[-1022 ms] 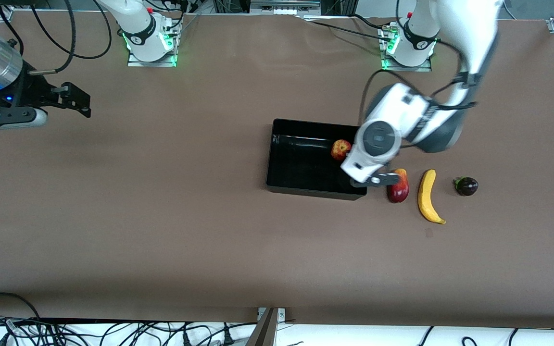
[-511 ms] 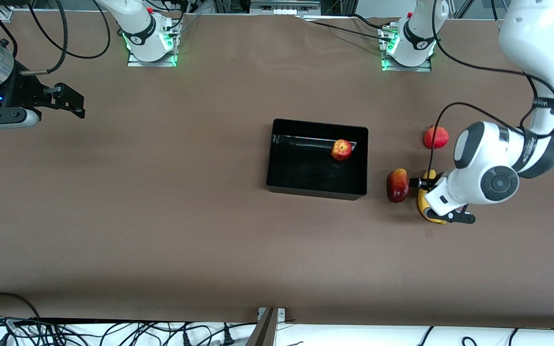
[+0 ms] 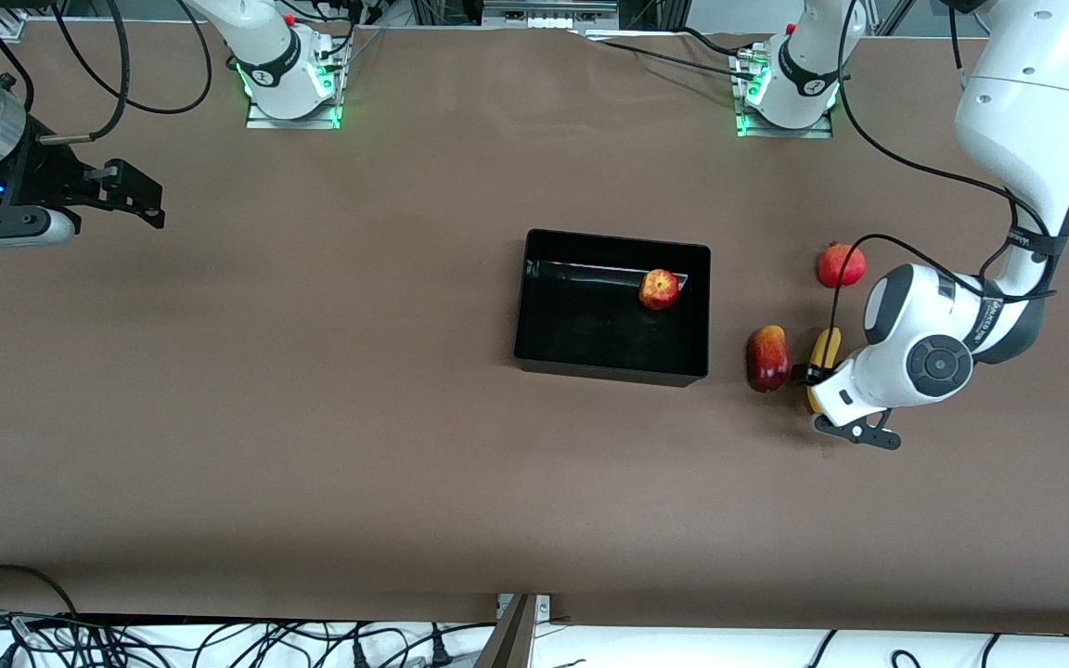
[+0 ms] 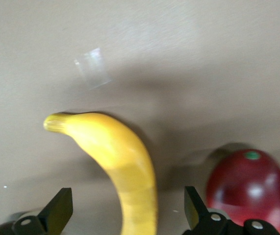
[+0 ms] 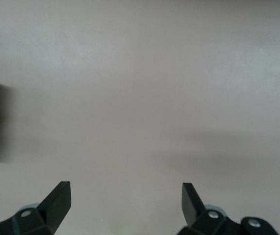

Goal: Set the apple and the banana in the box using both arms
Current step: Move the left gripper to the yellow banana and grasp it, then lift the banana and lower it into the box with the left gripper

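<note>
Waiting over the bench edge at the right arm's end, the right gripper [image 3: 140,195] hangs with its fingers spread and nothing between them; its wrist view shows only bare bench [image 3: 312,417] and a sliver of something black. That arm is bent back and parked well apart from the fruit.

Mid-bench sits the box [image 3: 534,306], with the apple [image 3: 659,289] already inside, against the wall nearest the bases. So half the task looks done.

Toward the left arm's end lie a mango [image 3: 767,357], then the banana [image 3: 823,351] just beside it, and a pomegranate [image 3: 841,265] closer to the base edge. The left gripper [image 3: 830,401] is low over the banana's nearer half, fingers spread to either side of it, not yet pinching. Its arm sweeps out from the base, elbow high over the bench's end edge, forearm folded back inward, wrist tipped down.

Risks, as I judge them: the banana is curved and smooth, so a grip near one end could let it swing or slip during the carry. The mango [image 4: 250,188] lies close to one finger [image 4: 193,208], and closing or lowering carelessly might nudge it or catch it. The long banana could also snag the box wall if released crosswise.
</note>
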Tool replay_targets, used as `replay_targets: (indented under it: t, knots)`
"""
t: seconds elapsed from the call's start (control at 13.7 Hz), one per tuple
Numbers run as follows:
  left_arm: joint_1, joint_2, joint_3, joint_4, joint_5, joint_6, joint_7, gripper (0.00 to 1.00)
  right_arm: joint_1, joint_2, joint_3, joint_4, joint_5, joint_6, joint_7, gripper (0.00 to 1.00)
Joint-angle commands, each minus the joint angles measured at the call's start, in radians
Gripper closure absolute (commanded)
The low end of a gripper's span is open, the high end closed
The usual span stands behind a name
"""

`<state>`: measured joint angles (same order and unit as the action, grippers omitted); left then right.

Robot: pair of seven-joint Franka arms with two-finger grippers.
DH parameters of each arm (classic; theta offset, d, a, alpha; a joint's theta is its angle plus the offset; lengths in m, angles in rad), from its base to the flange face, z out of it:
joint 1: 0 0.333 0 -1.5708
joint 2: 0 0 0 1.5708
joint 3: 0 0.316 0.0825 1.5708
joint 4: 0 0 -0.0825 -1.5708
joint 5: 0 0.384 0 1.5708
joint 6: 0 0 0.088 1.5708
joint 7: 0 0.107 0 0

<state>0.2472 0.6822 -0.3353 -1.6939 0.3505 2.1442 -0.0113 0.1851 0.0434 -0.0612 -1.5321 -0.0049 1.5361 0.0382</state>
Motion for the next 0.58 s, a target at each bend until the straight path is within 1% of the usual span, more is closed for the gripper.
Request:
replay_targets:
  t: [0.0, 0.07, 0.15, 0.22, 0.29, 0.44, 0.51]
  knots:
    - [0.021, 0.020, -0.010, -0.018, 0.041, 0.035, 0.020, 0.00, -0.003, -0.003, 0.001, 0.009, 0.017, 0.004, 0.005, 0.00]
    - [0.032, 0.020, -0.011, -0.051, 0.041, 0.063, 0.020, 0.14, -0.003, -0.003, 0.001, 0.009, 0.019, 0.006, 0.005, 0.00]
    - [0.030, 0.019, -0.011, -0.065, 0.041, 0.077, 0.019, 0.36, -0.003, -0.003, 0.001, 0.009, 0.019, 0.006, 0.005, 0.00]
    - [0.030, 0.020, -0.014, -0.072, 0.036, 0.079, 0.017, 0.47, -0.003, -0.003, 0.001, 0.009, 0.019, 0.006, 0.005, 0.00]
    - [0.029, 0.023, -0.014, -0.072, 0.030, 0.080, 0.016, 0.50, -0.003, -0.003, 0.001, 0.009, 0.019, 0.007, 0.005, 0.00]
    - [0.026, 0.016, -0.018, -0.079, 0.030, 0.074, 0.014, 0.85, -0.003, -0.003, 0.001, 0.009, 0.019, 0.007, 0.005, 0.00]
    - [0.029, -0.004, -0.024, -0.079, 0.030, 0.069, 0.016, 0.90, -0.003, -0.003, 0.001, 0.007, 0.019, 0.007, 0.005, 0.00]
